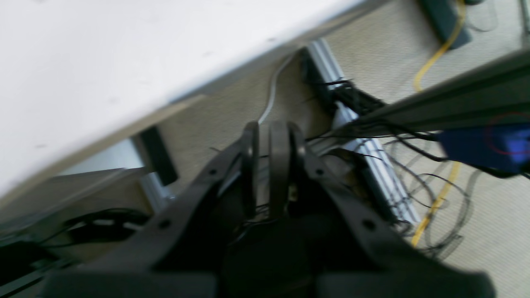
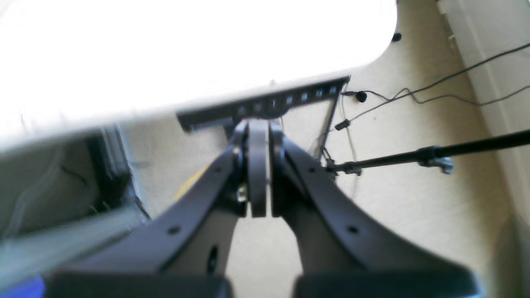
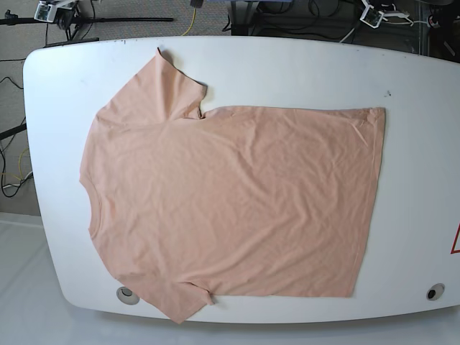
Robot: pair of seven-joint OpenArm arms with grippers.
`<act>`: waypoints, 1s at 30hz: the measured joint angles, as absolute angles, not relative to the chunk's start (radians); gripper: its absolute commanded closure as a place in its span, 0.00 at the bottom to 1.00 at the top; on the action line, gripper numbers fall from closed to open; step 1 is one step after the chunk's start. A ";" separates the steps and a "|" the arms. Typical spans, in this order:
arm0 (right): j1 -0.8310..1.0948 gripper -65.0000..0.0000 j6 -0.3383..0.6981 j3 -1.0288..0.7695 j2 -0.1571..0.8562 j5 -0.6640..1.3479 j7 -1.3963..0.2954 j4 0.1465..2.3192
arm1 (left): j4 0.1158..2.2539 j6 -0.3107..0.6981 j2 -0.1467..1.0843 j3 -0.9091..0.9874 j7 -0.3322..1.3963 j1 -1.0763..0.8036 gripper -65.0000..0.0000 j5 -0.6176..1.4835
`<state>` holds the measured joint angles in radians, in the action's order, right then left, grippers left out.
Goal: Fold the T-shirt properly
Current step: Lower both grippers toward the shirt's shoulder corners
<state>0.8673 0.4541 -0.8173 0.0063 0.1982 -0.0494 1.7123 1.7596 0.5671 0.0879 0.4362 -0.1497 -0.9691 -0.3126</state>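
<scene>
— Lying flat across the white table (image 3: pixel 417 180), is that the T-shirt (image 3: pixel 230 201)?

— Yes, it is spread face-up over most of the tabletop in the base view. The collar points toward that view's left edge, the hem toward its right. One sleeve reaches up toward the far edge, the other ends at the near edge, just beside a small round fitting (image 3: pixel 127 294) set in the table. The cloth is lightly wrinkled and unfolded.

— And the arms?

— Both show only partly in the base view, at its top edge. Both wrist cameras look past the table's edge down at the carpeted floor (image 1: pixel 488 231).

— What about the left gripper (image 1: pixel 271 136)?

— Its two dark fingers nearly meet at the tips, with only a thin slit between them and nothing held. It hangs off the table's side, above a tangle of black cables (image 1: pixel 414 182) and a yellow cable (image 1: pixel 434 203). The picture is blurred.

— The right gripper (image 2: pixel 258 128)?

— Clenched as well, pads pressed together, empty. It too hangs beyond the table's edge, over bare floor, with a black stand rod (image 2: pixel 434 155) off to one side. No cloth appears in either wrist view
</scene>
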 measured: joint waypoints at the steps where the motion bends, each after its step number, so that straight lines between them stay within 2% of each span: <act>1: 0.865 0.98 0.455 -0.817 0.006 0.214 -0.049 1.722 | 1.765 0.564 0.090 0.437 -0.152 -0.968 0.97 -0.311; 6: 0.862 0.98 0.528 -0.816 0.009 0.326 -0.093 1.799 | 1.793 0.557 0.095 0.447 -0.155 -0.965 0.97 -0.297; 9: 0.863 0.98 0.573 -0.811 0.017 0.395 -0.188 1.861 | 1.795 0.570 0.100 0.454 -0.150 -0.963 0.97 -0.282; 15: 0.852 0.98 0.577 -0.810 0.037 0.397 -0.233 1.953 | 1.801 0.580 0.130 0.465 -0.136 -0.935 0.98 -0.267; 27: 0.824 0.98 0.569 -0.813 0.029 0.171 -0.225 1.998 | 1.833 0.566 0.210 0.443 -0.168 -0.878 0.97 -0.291; 30: 0.794 0.98 0.570 -0.822 0.028 0.161 -0.224 1.997 | 1.834 0.566 0.216 0.443 -0.180 -0.873 0.92 -0.292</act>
<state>0.7937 0.5701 -0.8223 0.0284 0.1608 -0.2245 1.9968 1.8343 0.5655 0.2161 0.4427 -0.1802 -0.8726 -0.2924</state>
